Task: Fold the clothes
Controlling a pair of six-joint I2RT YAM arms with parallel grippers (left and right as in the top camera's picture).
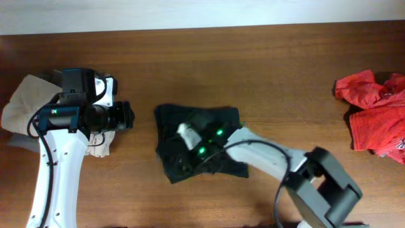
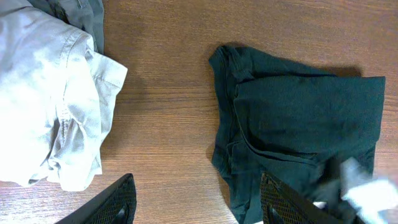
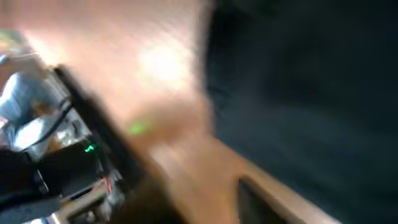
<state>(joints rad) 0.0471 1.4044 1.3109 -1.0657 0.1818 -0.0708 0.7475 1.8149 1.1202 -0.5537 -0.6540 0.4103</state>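
Wooden table (image 1: 266, 63): black T-shirt (image 1: 171, 126), beige garment (image 1: 25, 101), red garment (image 1: 376, 114).

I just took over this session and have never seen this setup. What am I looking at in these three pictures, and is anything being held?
Two robot arms work at a wooden table. The last picture looks down from above; the other two come from cameras on each wrist. The black T-shirt lies partly folded in the middle. The right gripper is over it; its picture is too blurred to show a grip. The left gripper hangs open, holding nothing, between the shirt and a beige and grey pile. A red garment lies at the far right.
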